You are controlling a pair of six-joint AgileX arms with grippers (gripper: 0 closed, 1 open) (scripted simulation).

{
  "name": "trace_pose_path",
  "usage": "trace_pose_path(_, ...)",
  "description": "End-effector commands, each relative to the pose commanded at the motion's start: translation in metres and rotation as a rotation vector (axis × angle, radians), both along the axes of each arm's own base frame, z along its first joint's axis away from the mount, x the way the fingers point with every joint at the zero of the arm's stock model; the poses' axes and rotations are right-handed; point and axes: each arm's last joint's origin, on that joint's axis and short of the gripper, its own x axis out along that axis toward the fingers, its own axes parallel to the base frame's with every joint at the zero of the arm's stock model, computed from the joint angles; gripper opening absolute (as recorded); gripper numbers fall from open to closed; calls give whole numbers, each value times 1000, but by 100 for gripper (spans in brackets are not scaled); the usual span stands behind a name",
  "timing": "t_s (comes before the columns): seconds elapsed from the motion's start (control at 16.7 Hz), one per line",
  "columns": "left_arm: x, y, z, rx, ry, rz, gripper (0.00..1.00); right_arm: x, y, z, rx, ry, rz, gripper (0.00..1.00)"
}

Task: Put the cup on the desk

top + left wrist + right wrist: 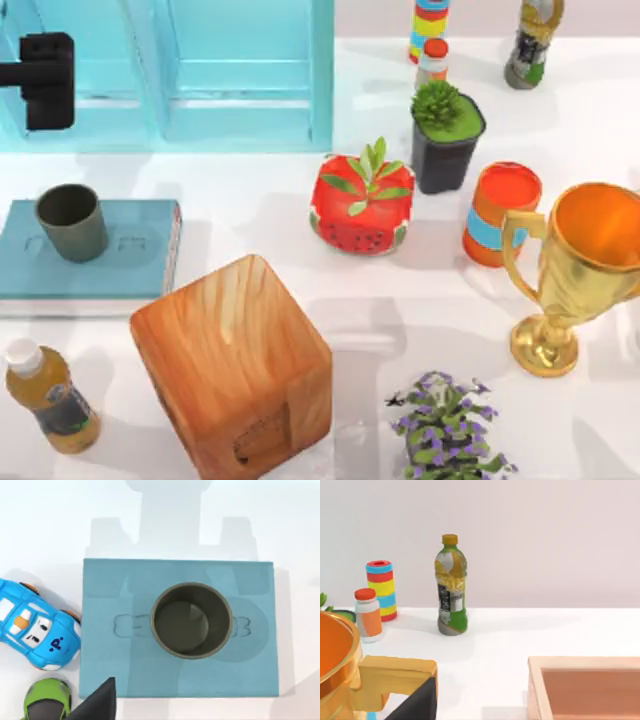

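White glossy desk, crowded with props; pale wall behind in the right wrist view.

Status: task not started as far as visible. Cup stands upright on the light-blue book, not on the desk surface. Left wrist view looks straight down into the cup, so I judge the left claw to be hovering above it, apart from it; whether its fingers are open or closed, cannot tell.

Right arm idle near the gold trophy; finger state likewise cannot tell.

Remaining: descend, grasp cup, lift off book, set on bare desk beside it. Blue toy car lies just beside the book — avoid.
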Motion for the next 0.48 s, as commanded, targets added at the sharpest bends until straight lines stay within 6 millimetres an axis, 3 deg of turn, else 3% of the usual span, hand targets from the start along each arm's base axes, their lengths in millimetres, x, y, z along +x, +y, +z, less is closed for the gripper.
trace_pose_path(0.24,64,-18,-14,26,260,-10,100,0,0,0,0,0,0,100)
trace_pose_path(0.48,103,-32,-43,66,475,-15,100,0,0,0,0,0,0,100)
